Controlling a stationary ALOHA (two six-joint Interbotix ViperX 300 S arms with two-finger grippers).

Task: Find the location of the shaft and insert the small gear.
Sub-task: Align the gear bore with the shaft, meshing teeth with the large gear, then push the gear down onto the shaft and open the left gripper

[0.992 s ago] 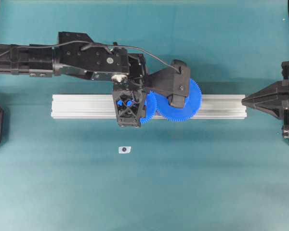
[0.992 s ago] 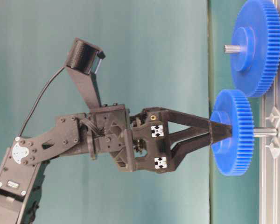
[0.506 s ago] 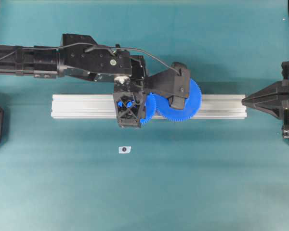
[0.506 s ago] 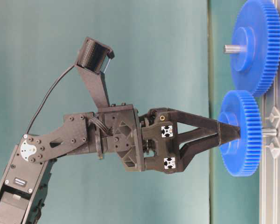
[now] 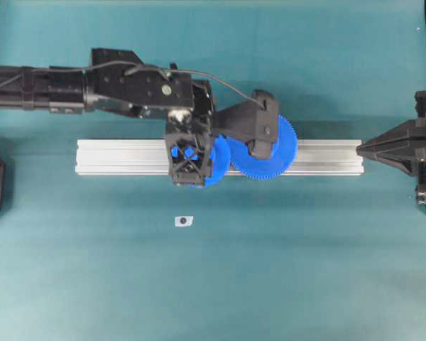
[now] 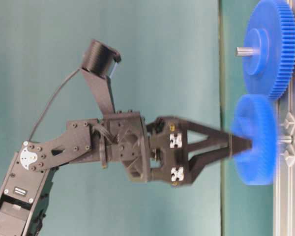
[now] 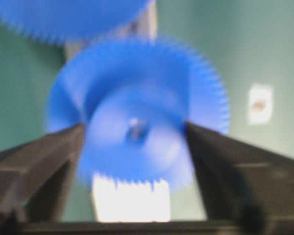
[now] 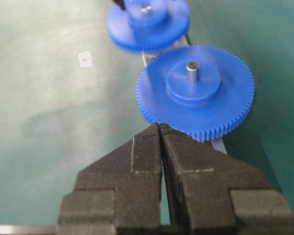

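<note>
The small gear (image 6: 255, 146) sits on the shaft (image 6: 285, 140), close to the aluminium rail (image 6: 286, 206), and is blurred like the fingers. My left gripper (image 6: 242, 145) points at it with a finger on each side of the raised hub. In the left wrist view the small gear (image 7: 137, 125) fills the middle. The shaft (image 7: 135, 125) tip shows in its centre hole, and the fingers (image 7: 63, 147) flank the hub, slightly parted. From overhead the small gear (image 5: 216, 162) peeks out beside the left gripper (image 5: 189, 158). My right gripper (image 8: 159, 126) is shut and empty, far right (image 5: 360, 148).
The larger blue gear (image 5: 273, 153) sits on its own pin on the rail (image 5: 121, 156), not yet meshing with the small gear (image 8: 147, 22). It appears right in front of the right gripper as the larger gear (image 8: 196, 90). A small white tag (image 5: 184, 221) lies on the teal mat.
The small gear has slid along the shaft toward the rail and now blurs. The left gripper's fingers have eased apart around the hub. The right arm has not moved.
</note>
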